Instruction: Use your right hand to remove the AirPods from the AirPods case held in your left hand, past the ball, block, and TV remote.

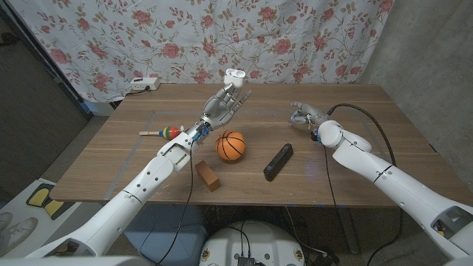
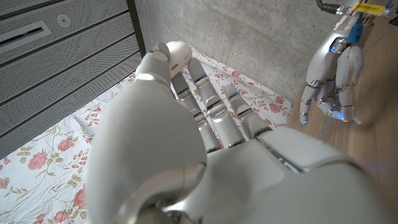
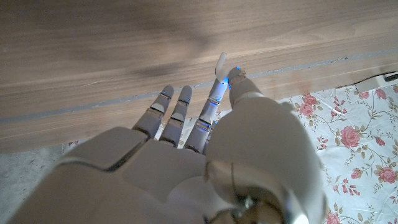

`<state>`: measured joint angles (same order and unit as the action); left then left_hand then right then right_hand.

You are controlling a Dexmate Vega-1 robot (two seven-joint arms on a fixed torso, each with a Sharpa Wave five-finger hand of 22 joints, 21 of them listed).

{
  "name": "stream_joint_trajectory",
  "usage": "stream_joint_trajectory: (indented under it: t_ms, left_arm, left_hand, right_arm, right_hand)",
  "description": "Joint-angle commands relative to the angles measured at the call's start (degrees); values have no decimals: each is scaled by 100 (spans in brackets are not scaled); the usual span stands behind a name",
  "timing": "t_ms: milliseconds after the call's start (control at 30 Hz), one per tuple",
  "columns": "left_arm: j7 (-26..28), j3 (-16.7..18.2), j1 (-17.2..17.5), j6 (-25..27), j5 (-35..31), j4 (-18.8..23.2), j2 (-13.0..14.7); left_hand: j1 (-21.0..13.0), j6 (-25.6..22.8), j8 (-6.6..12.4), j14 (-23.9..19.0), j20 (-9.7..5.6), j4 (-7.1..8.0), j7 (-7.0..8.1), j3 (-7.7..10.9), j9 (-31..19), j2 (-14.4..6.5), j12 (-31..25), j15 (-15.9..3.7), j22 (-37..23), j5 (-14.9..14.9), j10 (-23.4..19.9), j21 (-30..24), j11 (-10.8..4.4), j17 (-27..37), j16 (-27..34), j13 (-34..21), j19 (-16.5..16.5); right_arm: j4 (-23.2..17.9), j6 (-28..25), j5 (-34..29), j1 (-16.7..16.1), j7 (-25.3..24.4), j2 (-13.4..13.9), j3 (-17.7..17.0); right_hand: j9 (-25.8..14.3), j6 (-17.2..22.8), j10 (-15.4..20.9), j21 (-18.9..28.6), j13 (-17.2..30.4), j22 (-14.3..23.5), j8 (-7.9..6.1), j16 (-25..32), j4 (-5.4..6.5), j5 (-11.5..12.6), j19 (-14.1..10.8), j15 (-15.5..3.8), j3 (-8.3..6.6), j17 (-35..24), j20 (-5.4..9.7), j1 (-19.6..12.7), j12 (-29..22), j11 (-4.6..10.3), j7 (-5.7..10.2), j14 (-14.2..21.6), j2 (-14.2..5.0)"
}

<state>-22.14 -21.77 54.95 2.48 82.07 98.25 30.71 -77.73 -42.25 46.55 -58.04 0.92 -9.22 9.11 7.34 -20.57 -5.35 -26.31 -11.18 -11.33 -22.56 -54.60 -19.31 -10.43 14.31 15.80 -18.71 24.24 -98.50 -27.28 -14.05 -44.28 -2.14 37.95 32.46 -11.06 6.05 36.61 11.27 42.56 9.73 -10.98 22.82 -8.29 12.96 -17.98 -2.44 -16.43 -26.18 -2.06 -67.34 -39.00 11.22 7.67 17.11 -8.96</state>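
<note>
Head view: L hand (image 1: pixel 225 105) raised, fingertips gripping open case (image 1: pixel 234 74), well behind ball (image 1: pixel 230 145). R hand (image 1: pixel 303 116) low by table, pinching a white AirPod (image 3: pixel 220 62). Risk: thin pinch, pod could slip and drop w/ any wrist jolt.

The setting looks like a makeshift robot test room rather than a home: a wooden table (image 1: pixel 355 111) stands before a floral curtain (image 1: pixel 222 37) hung as a backdrop, bare concrete wall (image 1: pixel 421 44) at right, a power strip (image 1: pixel 143 84) at the far left edge.
</note>
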Motion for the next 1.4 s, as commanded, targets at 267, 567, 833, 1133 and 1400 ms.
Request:
stream_joint_trajectory:
  t_ms: [267,567,833,1133,1400]
  left_arm:
    - [-16,51,44,35,2,61,74]
    - [-55,54,43,47,43,26,61]
    - [-53,65,62,22,48,11,46]
    - [-51,107,127,4,81,28,66]
    - [-171,110,122,-7,54,-34,93]
  left_hand:
    - [-161,-18,34,-266,7,28,0,-5,-15,-194,-41,-272,-23,25,-17,-27,-32,19,43,-1682,-39]
    - [-161,-38,40,-271,8,28,-11,-7,-10,-195,-39,-272,-22,35,-16,-33,-32,23,47,-1690,-40]
    - [-163,-34,37,-270,4,27,8,-9,-6,-196,-37,-272,-22,43,-21,-39,-33,26,48,-1696,-44]
    - [-165,-34,39,-264,7,27,-13,-9,-5,-200,-23,-272,-21,53,-20,-47,-33,29,47,-1691,-49]
    - [-165,-35,48,-264,8,27,3,-10,-16,-200,-21,-273,-21,59,-28,-52,-31,31,48,-1692,-50]
  right_arm:
    - [1,-89,-54,-55,71,-38,40]
    - [1,-91,-61,-74,58,-49,42]
    - [-36,-74,-8,-110,59,-30,-15]
    - [-19,-83,24,-112,42,-49,-31]
    - [-101,-45,122,-198,-49,-42,-164]
  right_hand:
    - [-29,-19,117,-22,-2,13,16,-37,11,-11,-9,-1025,58,-42,-2,-1,-37,112,17,-38,-51]
    - [-32,-53,35,-24,-56,14,28,-69,29,-6,12,-1016,87,-56,-27,21,-1,115,13,-103,-49]
    - [-36,-177,-370,-26,-238,18,50,-243,102,11,65,-946,230,12,-163,231,214,100,-105,-322,69]
    - [-37,-447,-1001,-33,-490,19,62,-443,153,47,154,-715,354,47,-272,473,565,76,-231,-655,125]
    - [-38,-521,-1189,-41,-645,21,24,-541,204,51,222,-572,455,93,-352,672,752,8,-297,-832,184]
